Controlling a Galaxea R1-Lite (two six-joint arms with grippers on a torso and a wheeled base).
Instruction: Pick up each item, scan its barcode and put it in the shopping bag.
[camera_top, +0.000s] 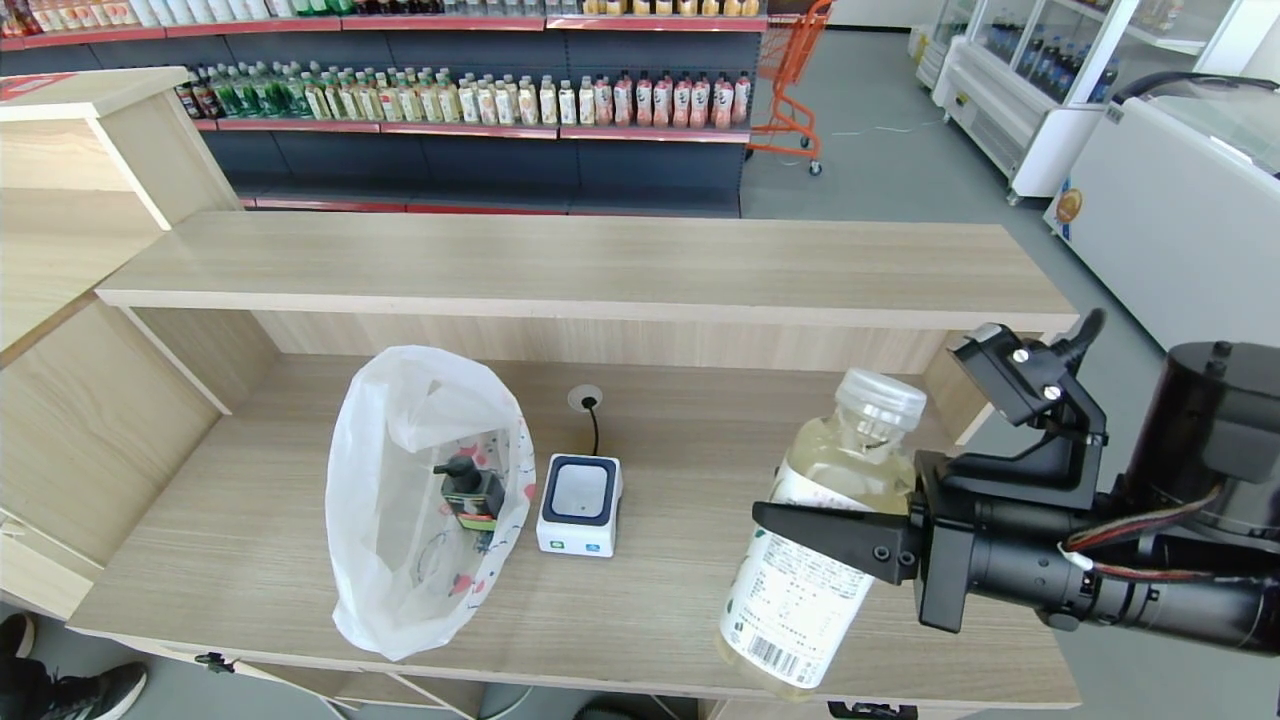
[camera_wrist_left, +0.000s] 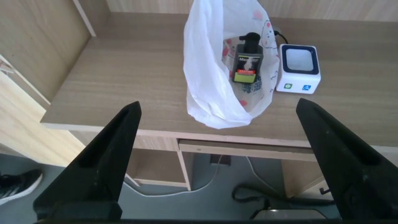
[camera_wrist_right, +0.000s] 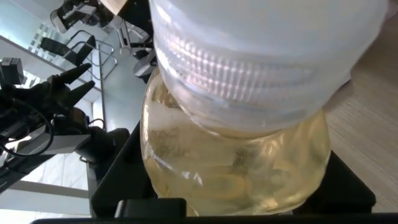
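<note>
Bottle (camera_top: 800, 600) pinched in right jaws over front edge of counter (camera_top: 250, 560), right of scanner (camera_top: 580, 503); left jaws spread.

We saw a light wooden counter (camera_top: 650, 610) with a raised shelf (camera_top: 600, 265) along its back edge. A white plastic shopping bag (camera_top: 390, 570) stood open near its front left. A small white scanner (camera_top: 580, 503) sat just beside the bag, toward the middle, its black cable (camera_top: 594, 430) running back to a round port (camera_top: 585, 397).
</note>
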